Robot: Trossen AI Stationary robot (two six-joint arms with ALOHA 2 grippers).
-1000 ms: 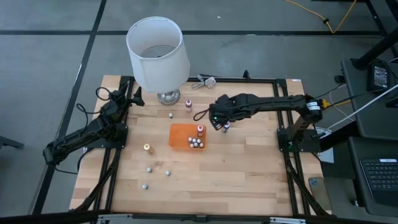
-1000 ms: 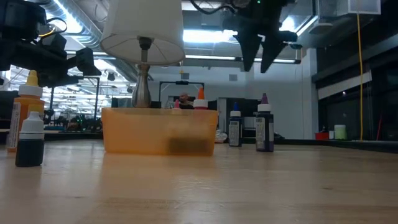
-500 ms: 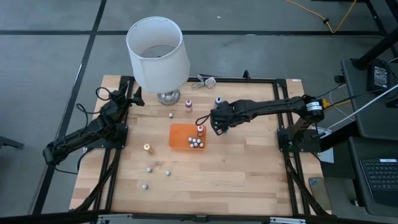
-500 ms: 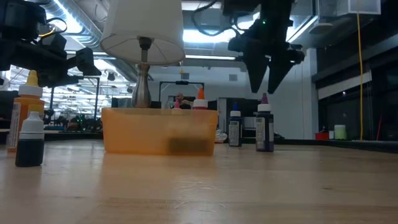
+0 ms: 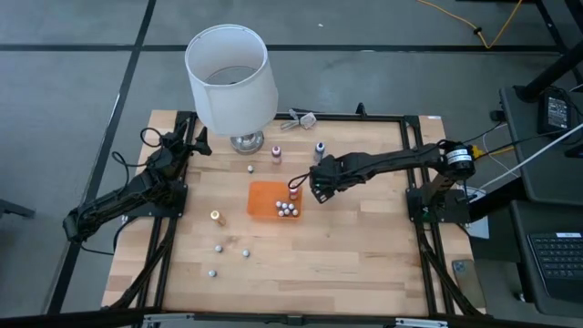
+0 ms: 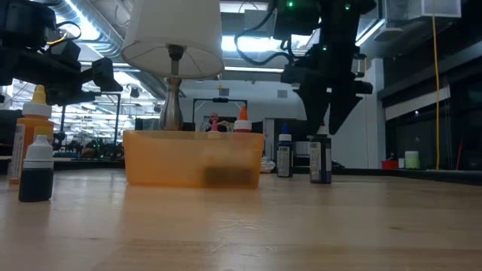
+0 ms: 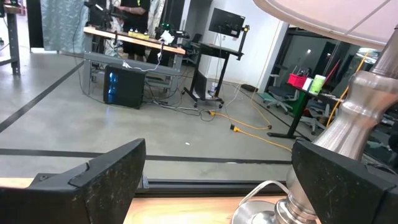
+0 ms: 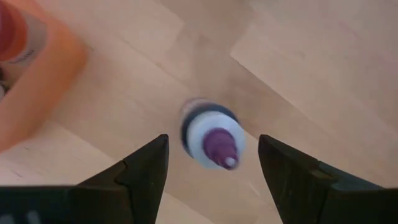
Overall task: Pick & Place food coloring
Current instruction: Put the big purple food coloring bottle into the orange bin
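While my left pincer [image 7: 217, 180] waits open at the bench's [image 5: 346, 255] nine o'clock edge, my right pincer [image 8: 211, 163] hangs open straddling a purple-tipped food coloring bottle [image 8: 210, 135] standing just beside the orange tray [image 5: 262, 199], at its three o'clock

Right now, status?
Right gripper open above purple-tipped bottle, beside tray. Left gripper open, idle by lamp. Nothing blocking.
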